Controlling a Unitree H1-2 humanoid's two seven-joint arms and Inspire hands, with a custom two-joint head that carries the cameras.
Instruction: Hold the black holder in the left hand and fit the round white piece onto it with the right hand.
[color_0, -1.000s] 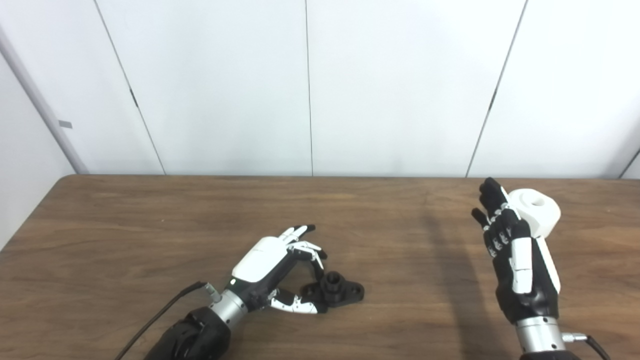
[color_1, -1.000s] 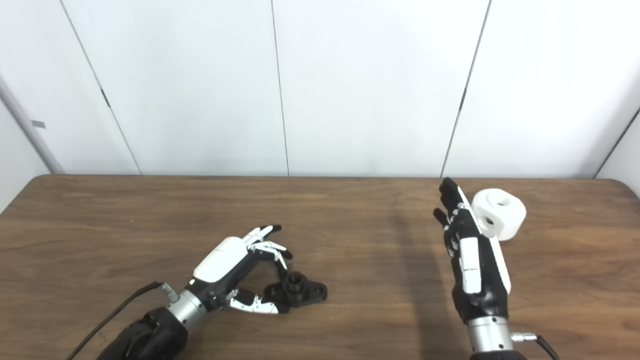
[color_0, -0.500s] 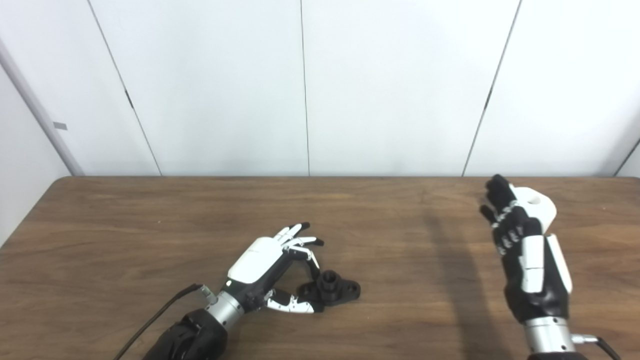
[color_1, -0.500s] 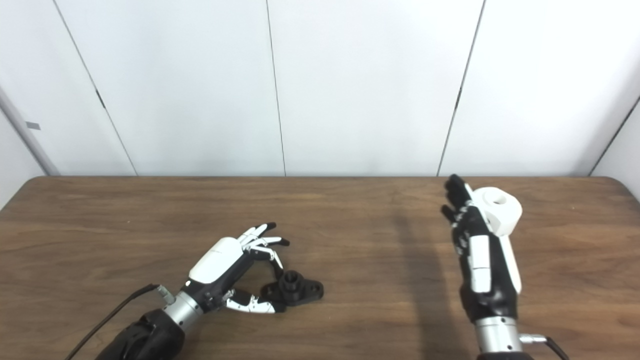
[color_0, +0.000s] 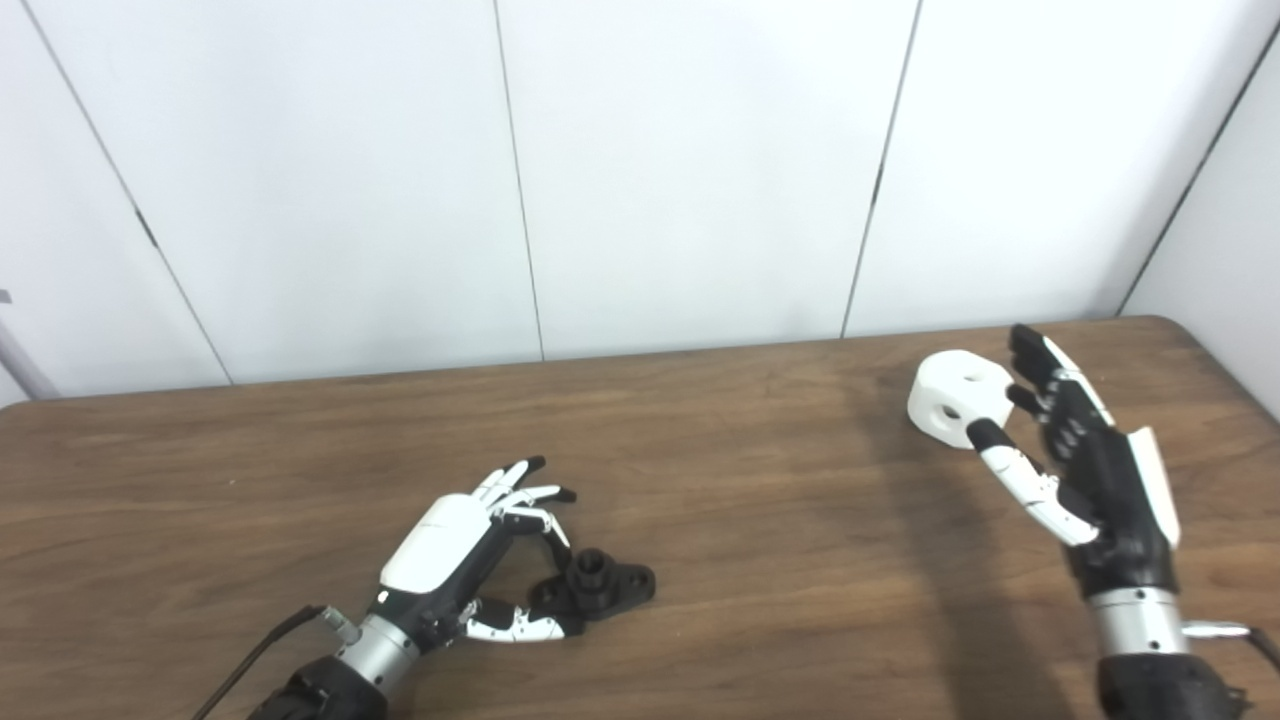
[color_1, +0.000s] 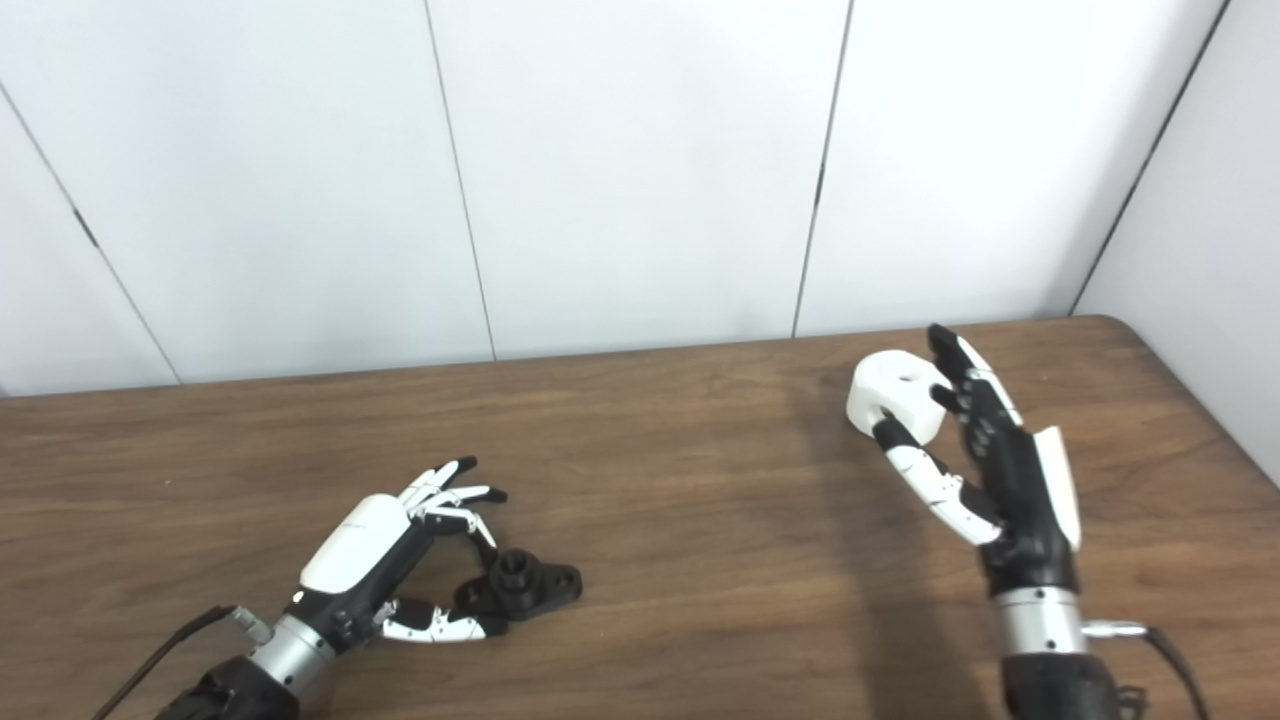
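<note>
Black against the brown table (color_0: 760, 560), the holder (color_0: 600, 585) lies flat at the near left, its round boss pointing up. The left hand (color_0: 470, 545) is cupped about it, thumb low along the near side and fingers (color_0: 545, 495) arched over the far side; whether they press on it I cannot tell, and it does not look lifted. A risk here, as I judge it: if that hand closes unevenly, the low, flat holder could slide or tip instead of rising, leaving the boss at an awkward angle for mating. Farther back at the right, the white piece (color_0: 955, 398) sits on the table, holes showing on its top and side. The right hand (color_0: 1085, 460) is spread, nothing held, thumb near the piece's front and fingers along its right. A careless close might push the round piece away or roll it, or seize it with the bore turned wrongly.
</note>
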